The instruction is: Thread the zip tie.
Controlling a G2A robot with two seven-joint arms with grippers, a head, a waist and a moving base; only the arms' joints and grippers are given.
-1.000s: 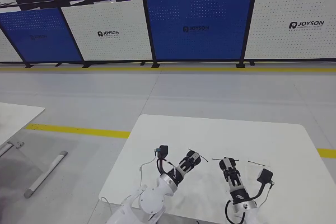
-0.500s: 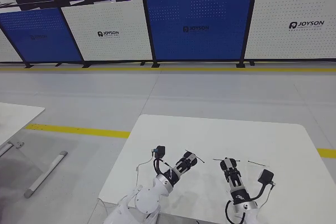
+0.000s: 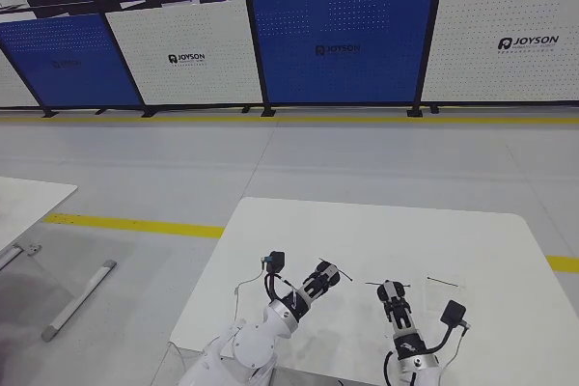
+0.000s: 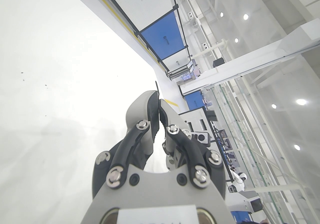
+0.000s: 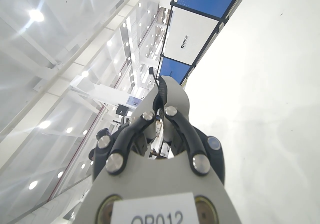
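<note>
— Presently, how stands the left side?
— Noted: the left pincer (image 4: 158,100) is pressed together on a thin black zip tie strip (image 4: 157,87), whose end pokes just past its tips.
— And rightward?
— Next, the right pincer (image 5: 161,85) is clamped likewise; the zip tie head (image 5: 151,70) stands just beyond its tips. Seen from above, the held ends are near but apart. My judgement: nothing threaded, alignment and feeding outstanding. A loose strip (image 3: 442,281) lies on the table (image 3: 386,227), right of the right pincer.
</note>
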